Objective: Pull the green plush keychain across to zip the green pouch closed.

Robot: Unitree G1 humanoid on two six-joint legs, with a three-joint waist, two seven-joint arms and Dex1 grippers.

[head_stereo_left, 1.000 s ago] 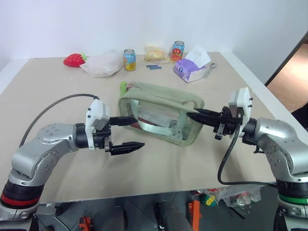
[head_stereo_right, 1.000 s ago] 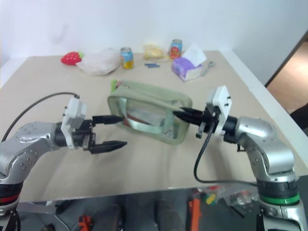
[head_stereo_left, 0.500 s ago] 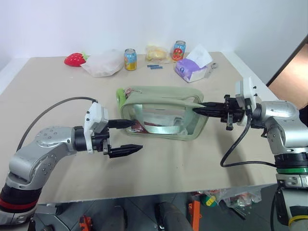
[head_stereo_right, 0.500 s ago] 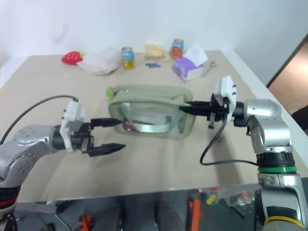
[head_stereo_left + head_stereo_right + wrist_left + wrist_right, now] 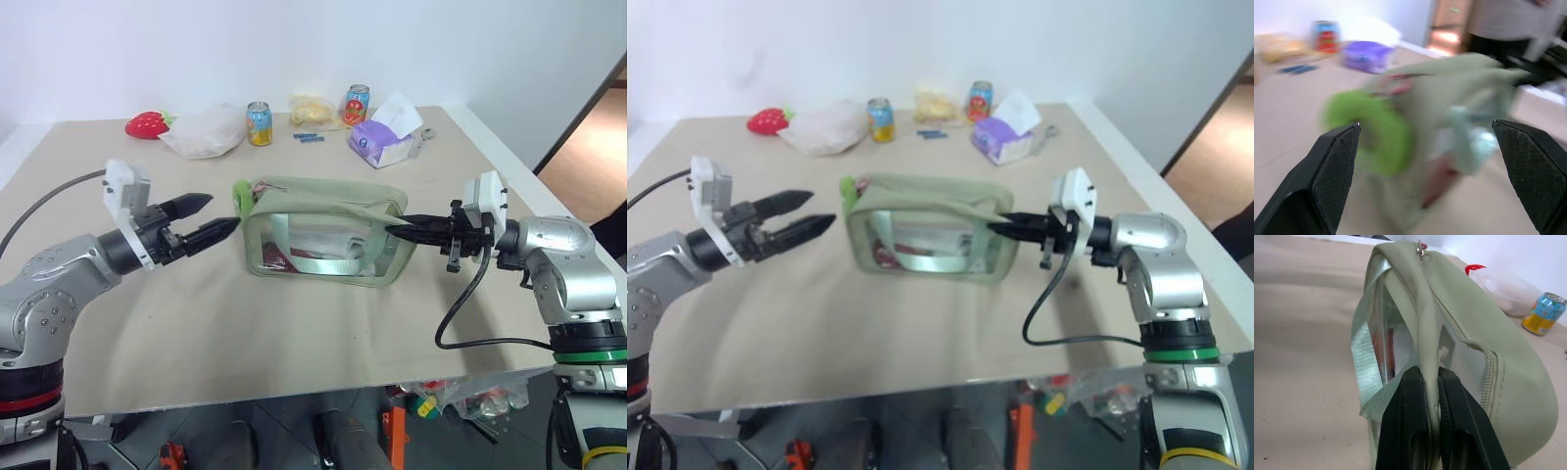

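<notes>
While it stands upright on the table (image 5: 294,323):
Green pouch (image 5: 323,211): boxy, sage, clear window.
Green plush keychain (image 5: 242,196): lime, fuzzy, at its left end.
Right gripper (image 5: 392,231): pinching pouch's end seam.
Left gripper (image 5: 220,215): fingers spread, apart from keychain.

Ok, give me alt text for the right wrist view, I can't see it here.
The right tool is shut on the end seam of the green pouch, which stands on the tan table. Its clear window and pale strap face the table; a drink can stands behind.

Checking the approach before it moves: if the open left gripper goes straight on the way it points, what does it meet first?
Most likely the lime-green fuzzy plush keychain at the sage-green fabric pouch's near end; the left gripper points at it.
</notes>
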